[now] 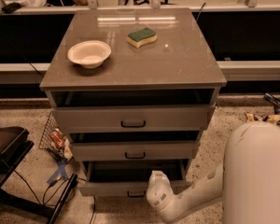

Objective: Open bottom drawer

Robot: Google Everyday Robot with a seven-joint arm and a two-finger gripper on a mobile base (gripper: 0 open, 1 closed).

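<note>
The grey cabinet [186, 64] has three drawers, each pulled out a little. The bottom drawer [107, 189] is the lowest front, with a small black bar handle [136, 194] and a dark gap above it. My gripper [155, 186] is at the end of the white arm, low in the view. It sits right at the bottom drawer's front, just to the right of the handle. I cannot tell if it touches the drawer.
A white bowl [89, 53] and a green-yellow sponge [142, 36] lie on the cabinet top. My white arm's bulk [259, 171] fills the lower right. A black stand [7, 146], cables [60, 192] and litter [58, 139] lie on the floor to the left.
</note>
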